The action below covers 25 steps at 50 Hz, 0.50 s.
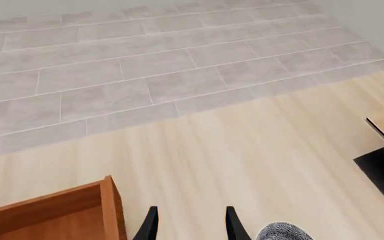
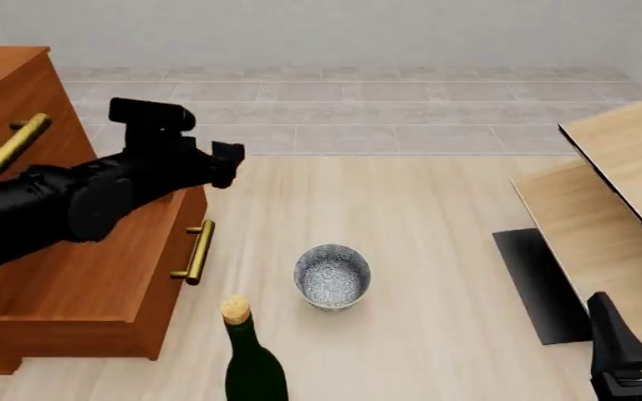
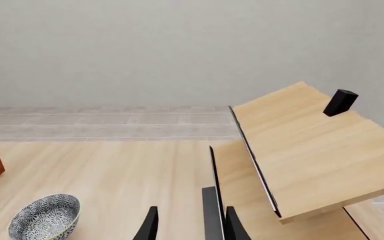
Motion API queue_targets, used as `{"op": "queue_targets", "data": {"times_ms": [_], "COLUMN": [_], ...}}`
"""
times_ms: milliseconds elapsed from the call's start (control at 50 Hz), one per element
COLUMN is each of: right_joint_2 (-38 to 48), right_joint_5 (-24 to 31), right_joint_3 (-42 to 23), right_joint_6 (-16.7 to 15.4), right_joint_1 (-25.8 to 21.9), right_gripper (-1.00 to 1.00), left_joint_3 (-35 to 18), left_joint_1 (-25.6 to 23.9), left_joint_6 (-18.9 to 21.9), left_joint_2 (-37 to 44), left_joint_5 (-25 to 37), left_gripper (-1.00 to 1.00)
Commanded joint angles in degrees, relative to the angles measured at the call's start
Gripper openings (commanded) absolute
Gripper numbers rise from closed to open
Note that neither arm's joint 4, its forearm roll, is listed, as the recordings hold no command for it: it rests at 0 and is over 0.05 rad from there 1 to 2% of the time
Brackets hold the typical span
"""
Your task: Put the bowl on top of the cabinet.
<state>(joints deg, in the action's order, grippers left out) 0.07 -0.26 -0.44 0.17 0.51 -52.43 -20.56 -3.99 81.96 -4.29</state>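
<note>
The speckled bowl (image 2: 333,276) sits upright on the pale wooden counter (image 2: 433,251), just beside the reddish-brown cabinet (image 2: 87,276) and its brass drawer handle (image 2: 197,251), with a dark green corked bottle (image 2: 251,355) close on its near side. The left end effector (image 1: 189,225) hangs above the counter by the cabinet's top corner, fingers spread and holding nothing, the bowl's rim just off to one side. The right end effector (image 3: 190,225) waits low beside a pale wood furniture piece with a black panel (image 2: 611,217), fingers likewise apart and empty. A careless descent toward the bowl could topple the bottle or strike the handle, given how tightly both flank it.
</note>
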Motion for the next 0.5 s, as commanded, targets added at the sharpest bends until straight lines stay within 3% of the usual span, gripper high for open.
{"op": "queue_targets", "data": {"times_ms": [20, 220, 500], "right_joint_2": [-0.01, -0.01, -0.04], "right_joint_5": [0.03, -0.07, -0.06], "right_joint_3": [-0.01, -0.04, -0.37], "right_joint_6": [0.07, -0.01, 0.37], "right_joint_1": [0.0, 0.21, 0.51], "right_gripper": [1.0, 1.0, 1.0], "left_joint_3": [-6.26, -12.32, -16.31], "left_joint_1": [-1.68, -2.09, -4.8], "left_joint_6": [-2.31, -2.15, -3.52], "left_joint_2": [7.53, 14.16, 18.51], "left_joint_5": [2.63, 6.15, 9.08], "left_gripper": [1.0, 1.0, 1.0]}}
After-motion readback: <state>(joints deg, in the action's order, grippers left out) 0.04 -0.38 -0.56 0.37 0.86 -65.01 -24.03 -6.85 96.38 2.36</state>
